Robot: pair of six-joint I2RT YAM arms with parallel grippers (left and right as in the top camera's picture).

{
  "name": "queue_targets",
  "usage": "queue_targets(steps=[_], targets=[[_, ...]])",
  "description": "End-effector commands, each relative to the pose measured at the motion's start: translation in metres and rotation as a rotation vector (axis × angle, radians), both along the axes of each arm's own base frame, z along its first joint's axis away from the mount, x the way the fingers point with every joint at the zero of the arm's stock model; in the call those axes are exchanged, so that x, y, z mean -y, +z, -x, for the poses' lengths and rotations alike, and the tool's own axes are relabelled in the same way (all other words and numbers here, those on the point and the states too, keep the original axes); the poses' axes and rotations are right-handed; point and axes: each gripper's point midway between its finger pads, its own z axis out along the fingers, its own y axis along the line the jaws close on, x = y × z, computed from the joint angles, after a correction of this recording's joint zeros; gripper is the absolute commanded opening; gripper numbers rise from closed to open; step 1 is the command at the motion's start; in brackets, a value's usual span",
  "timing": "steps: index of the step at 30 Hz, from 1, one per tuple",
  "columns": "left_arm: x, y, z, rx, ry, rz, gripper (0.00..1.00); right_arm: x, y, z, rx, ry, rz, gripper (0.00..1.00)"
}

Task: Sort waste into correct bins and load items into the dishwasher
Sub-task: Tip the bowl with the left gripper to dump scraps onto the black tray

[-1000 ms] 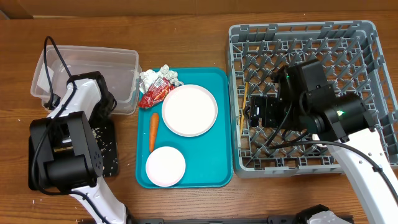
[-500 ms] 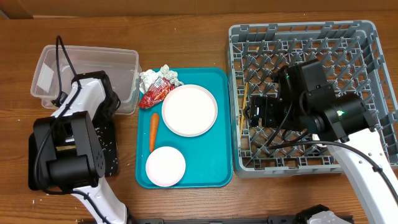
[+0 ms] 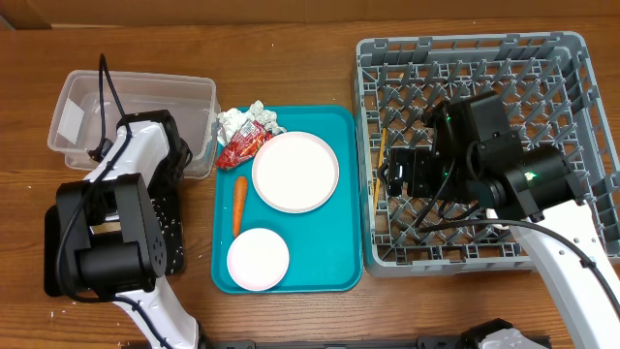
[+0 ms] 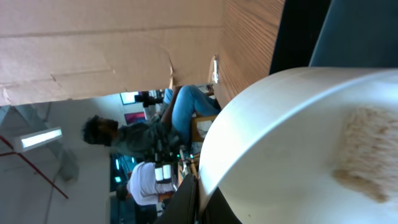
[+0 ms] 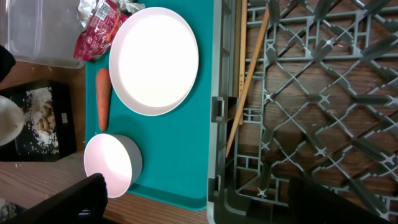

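Note:
My left gripper point(image 4: 199, 200) is shut on the rim of a white bowl point(image 4: 292, 124) that has pale tan crumbs point(image 4: 367, 149) stuck inside. Seen from overhead, the left arm hides this bowl above the black tray point(image 3: 174, 242), beside the clear tub point(image 3: 136, 92). The bowl's edge point(image 5: 7, 121) shows in the right wrist view. My right gripper point(image 5: 208, 199) is open and empty over the left side of the grey dish rack point(image 3: 581, 97). On the teal tray point(image 3: 329, 262) lie a pale plate point(image 3: 295, 172), a small white cup point(image 3: 258, 259), a red wrapper point(image 3: 242, 147) and crumpled paper with foil point(image 3: 247, 118).
A carrot point(image 3: 238, 204) lies on the teal tray between the wrapper and the cup. Wooden chopsticks point(image 3: 379, 165) lean inside the rack's left wall. Crumbs are scattered on the black tray. Cardboard stands behind the table.
The left arm has shifted a little to the right and toward the tub, still holding the bowl. The right arm has stayed in place with its jaws wide.

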Motion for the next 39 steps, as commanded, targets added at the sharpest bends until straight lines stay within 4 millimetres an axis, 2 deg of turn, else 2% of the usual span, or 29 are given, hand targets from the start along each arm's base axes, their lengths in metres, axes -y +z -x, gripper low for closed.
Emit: queue_targets(steps=[1,2,4,5,7,9,10,12,14,16,19,21,24,25,26,28,29,30,31,32,34,35,36,37,39], targets=[[0.003,0.016,0.000,-0.011,-0.019,-0.012,0.04,0.001,0.004,0.000,0.017,0.002,0.005,0.96],[0.004,0.019,-0.004,-0.030,-0.047,-0.017,0.04,0.001,0.004,0.000,0.016,0.002,0.005,0.96],[0.004,0.019,-0.011,0.082,-0.046,-0.058,0.04,0.001,0.004,0.000,0.017,0.002,0.004,0.96],[0.003,0.019,-0.011,0.047,-0.058,-0.047,0.04,0.000,0.004,-0.001,0.021,0.001,0.004,0.96],[0.007,0.025,-0.010,-0.147,-0.112,0.018,0.04,0.000,0.004,-0.001,0.021,0.001,0.004,0.96],[0.012,0.029,-0.021,0.019,-0.122,-0.020,0.04,0.001,0.004,0.000,0.018,0.002,0.004,0.96],[0.013,0.030,-0.025,0.045,-0.133,-0.027,0.04,0.001,0.004,0.000,0.018,0.001,0.004,0.96],[0.015,0.035,-0.022,-0.092,-0.166,0.009,0.04,0.001,0.004,0.000,0.019,0.001,0.004,0.96],[0.016,0.035,-0.026,0.020,-0.155,-0.028,0.04,0.001,0.003,0.001,0.012,0.002,0.006,0.96],[0.016,0.035,-0.023,-0.071,-0.168,-0.002,0.04,0.002,0.003,0.003,0.004,0.002,0.009,0.96],[0.018,0.037,-0.023,-0.006,-0.156,-0.021,0.04,0.002,0.002,0.004,-0.002,0.002,0.012,0.96],[0.020,0.041,-0.020,-0.120,-0.184,0.006,0.04,0.002,0.002,0.004,-0.001,0.002,0.011,0.96],[0.024,0.036,-0.027,0.051,-0.161,-0.013,0.04,0.002,0.002,0.004,0.000,0.002,0.011,0.96],[0.023,0.032,-0.027,0.061,-0.149,-0.004,0.04,0.002,0.002,0.004,-0.001,0.002,0.011,0.96],[0.022,0.031,-0.024,-0.004,-0.157,0.017,0.04,0.002,0.002,0.004,-0.001,0.002,0.011,0.96],[0.025,0.039,-0.018,-0.242,-0.212,0.076,0.04,0.002,0.001,0.005,-0.006,0.002,0.013,0.96],[0.030,0.040,-0.020,-0.206,-0.217,0.096,0.04,0.003,0.001,0.006,-0.010,0.001,0.014,0.96],[0.032,0.038,-0.028,-0.088,-0.220,0.071,0.04,0.003,0.001,0.006,-0.012,0.002,0.015,0.96],[0.033,0.033,-0.036,0.024,-0.208,0.065,0.04,0.003,0.001,0.006,-0.011,0.002,0.015,0.96],[0.034,0.026,-0.038,0.065,-0.190,0.090,0.04,0.003,0.001,0.006,-0.010,0.002,0.015,0.96],[0.037,0.020,-0.029,-0.108,-0.211,0.191,0.04,0.003,0.001,0.007,-0.012,0.002,0.015,0.96],[0.041,0.027,-0.023,-0.212,-0.233,0.214,0.04,0.003,0.000,0.007,-0.016,0.002,0.017,0.96],[0.042,0.035,-0.023,-0.223,-0.247,0.174,0.04,0.004,0.000,0.008,-0.020,0.002,0.018,0.96],[0.041,0.043,-0.029,-0.140,-0.255,0.113,0.04,0.004,0.000,0.008,-0.020,0.002,0.018,0.96],[0.041,0.042,-0.042,-0.015,-0.264,0.065,0.04,0.003,0.001,0.006,-0.010,0.002,0.015,0.96]])
